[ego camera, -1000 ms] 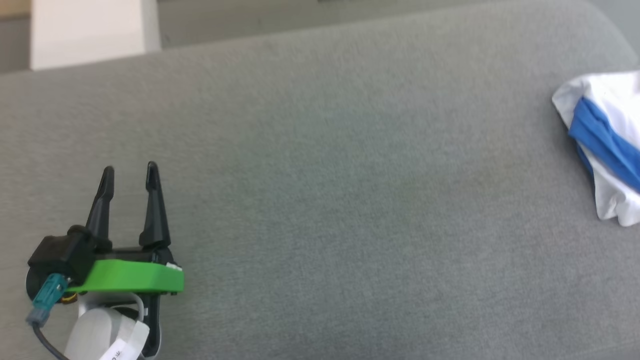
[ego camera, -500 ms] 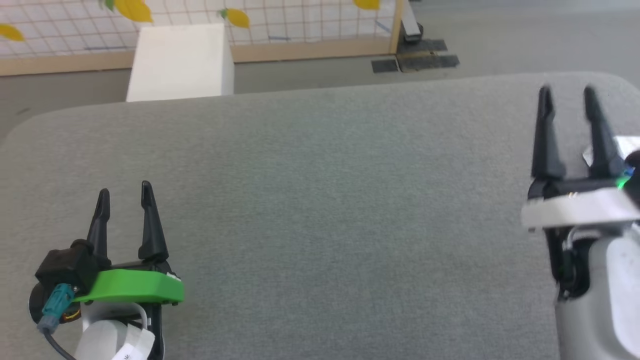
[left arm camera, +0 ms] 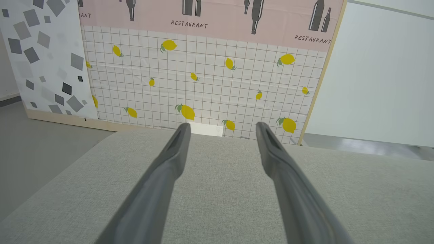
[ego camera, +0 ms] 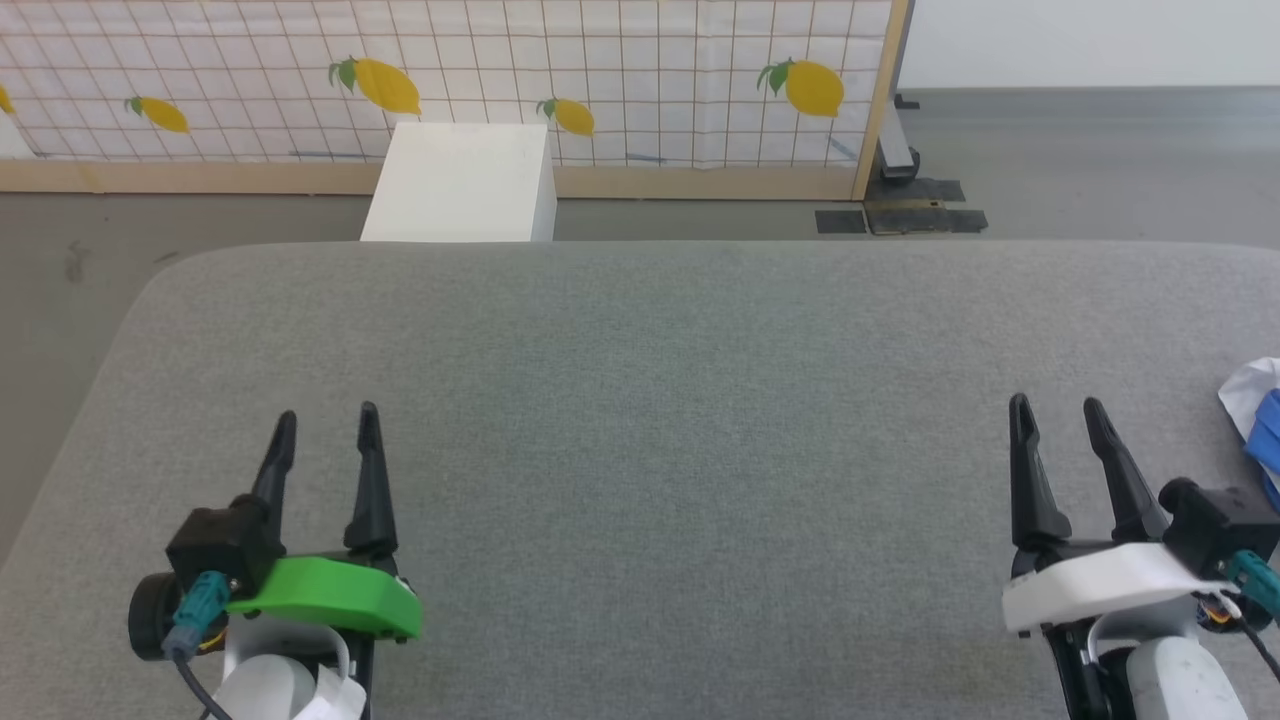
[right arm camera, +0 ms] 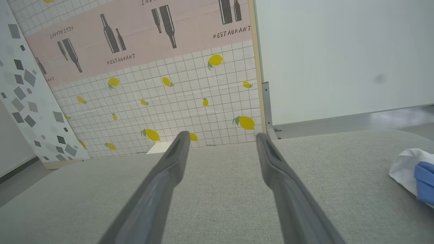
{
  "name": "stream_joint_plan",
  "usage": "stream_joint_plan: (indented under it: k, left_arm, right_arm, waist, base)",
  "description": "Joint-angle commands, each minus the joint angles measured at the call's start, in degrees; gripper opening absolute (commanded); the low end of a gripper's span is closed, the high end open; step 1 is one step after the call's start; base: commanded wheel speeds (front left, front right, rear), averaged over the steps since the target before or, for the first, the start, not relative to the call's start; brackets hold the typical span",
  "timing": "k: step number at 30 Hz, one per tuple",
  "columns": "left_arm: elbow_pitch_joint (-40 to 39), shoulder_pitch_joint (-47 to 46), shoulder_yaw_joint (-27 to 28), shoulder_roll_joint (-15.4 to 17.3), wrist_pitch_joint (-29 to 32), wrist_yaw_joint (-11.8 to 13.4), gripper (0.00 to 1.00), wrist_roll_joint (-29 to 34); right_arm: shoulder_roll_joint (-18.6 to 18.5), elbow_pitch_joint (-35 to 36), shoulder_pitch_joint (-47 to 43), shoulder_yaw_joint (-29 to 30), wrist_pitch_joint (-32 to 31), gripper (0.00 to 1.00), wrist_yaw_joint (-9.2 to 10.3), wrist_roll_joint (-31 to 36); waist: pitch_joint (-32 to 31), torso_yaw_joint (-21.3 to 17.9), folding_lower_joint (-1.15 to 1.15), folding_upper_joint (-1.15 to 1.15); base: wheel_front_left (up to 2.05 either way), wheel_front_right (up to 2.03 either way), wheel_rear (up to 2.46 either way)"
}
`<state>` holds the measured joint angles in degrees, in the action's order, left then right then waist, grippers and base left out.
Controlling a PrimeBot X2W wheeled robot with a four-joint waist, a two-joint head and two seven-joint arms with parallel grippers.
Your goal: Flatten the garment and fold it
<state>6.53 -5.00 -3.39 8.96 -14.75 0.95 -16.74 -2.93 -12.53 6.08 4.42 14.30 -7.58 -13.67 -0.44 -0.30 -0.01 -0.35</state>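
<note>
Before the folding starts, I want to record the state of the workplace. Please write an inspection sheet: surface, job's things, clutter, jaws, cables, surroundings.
Surface: grey fabric surface, smooth.
Job's things: garment, white and blue, crumpled at the surface's right side, partly cut off by the picture's edge; not yet flattened.
Clutter: nothing seen.
Grippers: left gripper and right gripper, jaws open, holding nothing; the right one is nearer the garment but apart from it.
Cables: dark cable with teal plug at the left wrist; a similar plug at the right wrist; both away from the garment.
Surroundings: lemon-patterned screen, white box, grey floor.
</note>
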Motion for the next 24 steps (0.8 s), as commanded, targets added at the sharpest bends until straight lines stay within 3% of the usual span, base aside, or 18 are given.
stream_joint_plan:
  k: [1, 24]
  left_arm:
    - [0.64, -0.16, -0.49, -0.16, -0.22, -0.46, 1.00, 0.35]
    - [5.10, -0.21, -2.74, -2.71, -0.24, -1.22, 1.00, -0.76]
  right_arm:
    - [0.04, -0.16, -1.09, 0.22, 0.54, 1.00, 0.09, 0.48]
    - [0.05, 0.80, -4.43, -3.09, 0.69, 1.00, 0.09, 0.29]
  waist:
    - [-0.56, 0.44, 0.01, 0.35]
    - [-0.14, -0.42, 0.01, 0.35]
  base:
    - [0.00, 0.00, 0.00]
    - [0.00, 0.00, 0.00]
